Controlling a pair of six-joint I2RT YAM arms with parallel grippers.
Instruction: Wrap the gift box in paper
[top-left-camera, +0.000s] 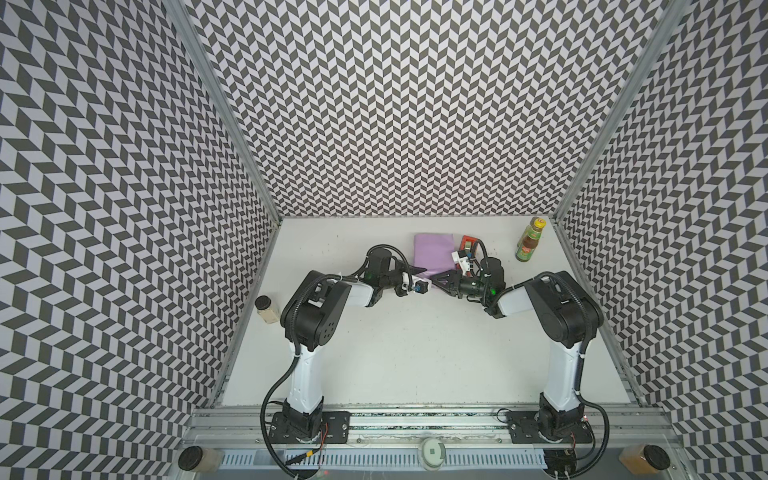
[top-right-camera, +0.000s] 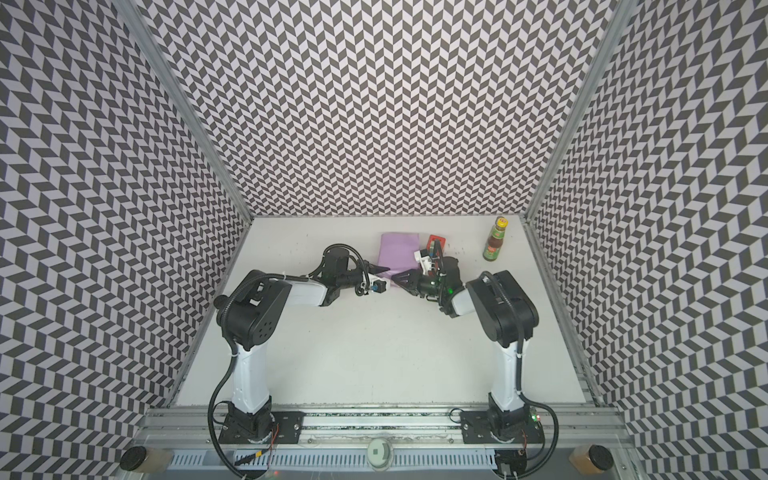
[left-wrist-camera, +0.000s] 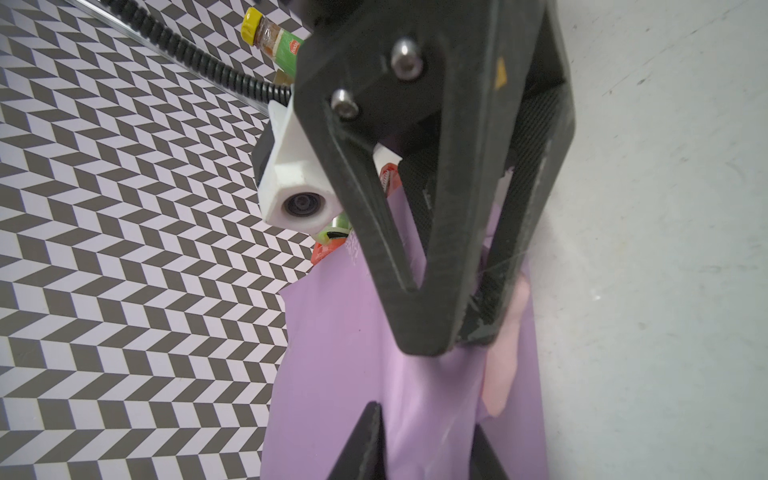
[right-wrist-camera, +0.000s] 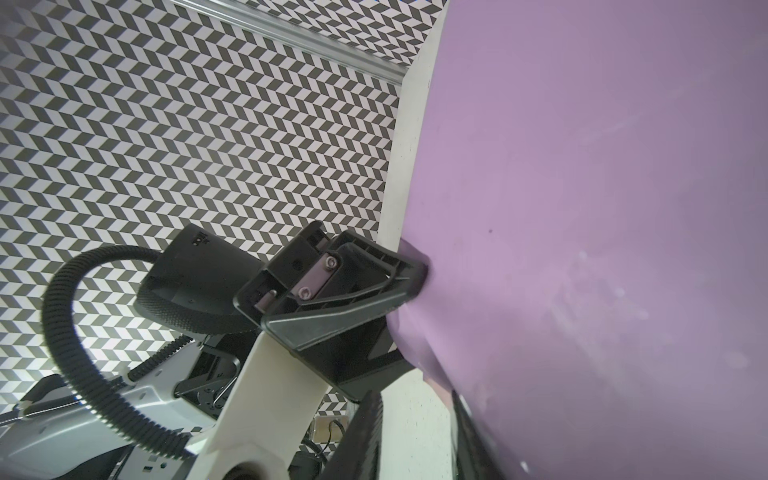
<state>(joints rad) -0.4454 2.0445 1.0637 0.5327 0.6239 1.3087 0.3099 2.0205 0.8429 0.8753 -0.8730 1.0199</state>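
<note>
the left claw (top-left-camera: 420, 271) clamps the edge of the creased lilac-purple paper sheet (top-left-camera: 432, 249) lying just beyond it on the matte white tabletop (top-left-camera: 415, 353). the right claw (top-left-camera: 436, 282) beside it stands parted; black-and-white chevron-patterned walls (top-left-camera: 415, 104) rise beyond.

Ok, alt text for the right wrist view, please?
Lilac paper fills nearly half the picture, its edge puckered where the fingers of the left gripper pinch it. Behind are the left arm, white table and the chevron wall; fingers of the right gripper edge the foreground.
</note>
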